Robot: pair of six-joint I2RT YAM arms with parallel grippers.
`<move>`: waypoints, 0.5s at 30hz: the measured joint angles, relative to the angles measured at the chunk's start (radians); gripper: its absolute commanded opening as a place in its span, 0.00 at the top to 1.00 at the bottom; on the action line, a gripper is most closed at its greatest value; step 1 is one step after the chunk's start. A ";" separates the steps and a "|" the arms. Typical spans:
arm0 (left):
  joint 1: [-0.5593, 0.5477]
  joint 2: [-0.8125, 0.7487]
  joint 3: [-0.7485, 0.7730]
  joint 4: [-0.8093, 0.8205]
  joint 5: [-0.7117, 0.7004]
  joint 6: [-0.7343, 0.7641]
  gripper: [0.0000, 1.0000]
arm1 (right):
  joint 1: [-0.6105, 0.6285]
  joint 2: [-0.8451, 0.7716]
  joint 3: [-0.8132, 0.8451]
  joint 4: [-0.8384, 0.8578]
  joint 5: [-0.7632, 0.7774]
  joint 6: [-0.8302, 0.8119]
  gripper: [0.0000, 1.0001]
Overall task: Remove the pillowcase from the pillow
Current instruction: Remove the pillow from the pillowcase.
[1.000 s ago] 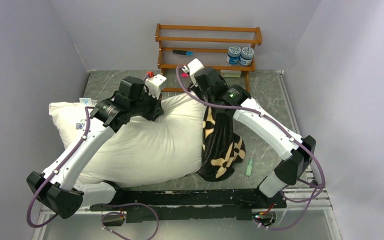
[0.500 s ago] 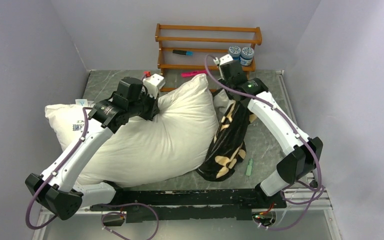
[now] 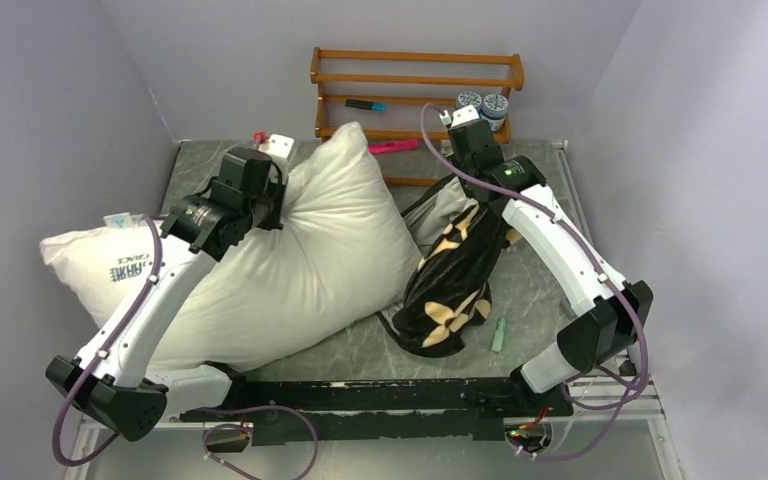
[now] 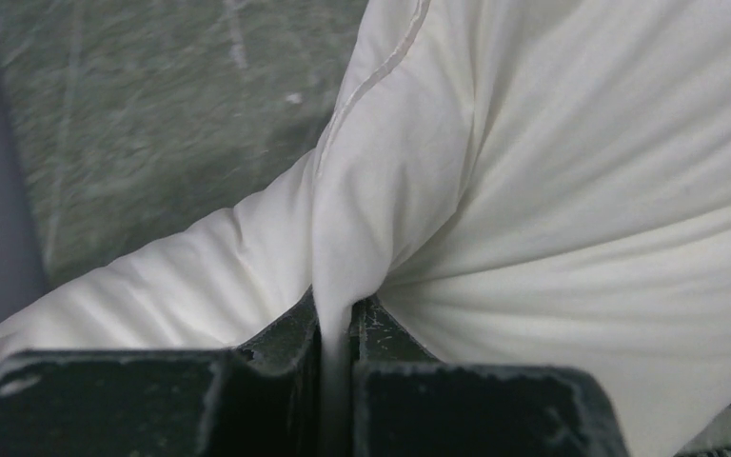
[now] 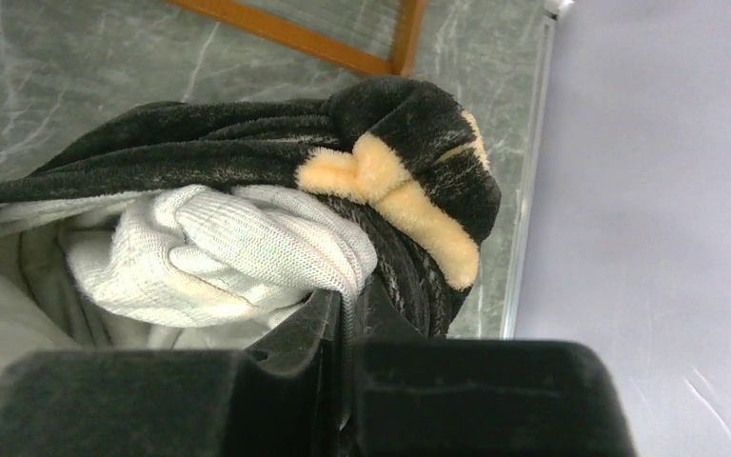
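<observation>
Pinching with the left gripper (image 3: 274, 203), from above, on the upper edge of the pillow (image 3: 330, 240); shut tight on a fold of white cloth. Holding that cushion tilted on the table (image 3: 545, 255), 1 corner raised toward the far edge, logo end sagging toward the left edge. Clamping with the right gripper (image 3: 463, 168) on the top of the pillowcase (image 3: 455, 290), over the far-right part of the table, just in front of the wooden rack (image 3: 415, 80). Hanging the black flowered cover down in a limp heap toward the near edge. Cannot tell about the cushion's right corner: inside the cover's mouth or merely beside it.

From the left wrist: left gripper (image 4: 335, 328) closed on a thin ridge of white fabric just beside the stitched seam, no gap showing, marbled table behind.

From the right wrist: right gripper (image 5: 347, 314) closed on black plush and pale knitted lining together, 1 cream petal just above the grip.

Judged nearly done: only the last separation left. To do it well, keep both pinches firm and draw the 2 arms apart along the table, left toward the left edge, right toward the right edge. Pull steadily, never in a jerk, for fear of slipping off such thin folds. Raise the cover enough to hang its mouth open, and mind the rack behind.
</observation>
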 measured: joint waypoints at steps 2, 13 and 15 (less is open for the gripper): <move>0.032 0.011 0.029 -0.027 -0.046 -0.016 0.95 | 0.000 -0.007 0.002 0.000 0.029 0.000 1.00; 0.188 0.042 0.123 -0.101 -0.304 -0.083 0.95 | -0.003 -0.045 0.082 0.016 0.166 -0.033 1.00; 0.206 0.043 0.136 -0.109 -0.333 -0.089 0.95 | -0.003 -0.068 0.100 0.018 0.184 -0.053 1.00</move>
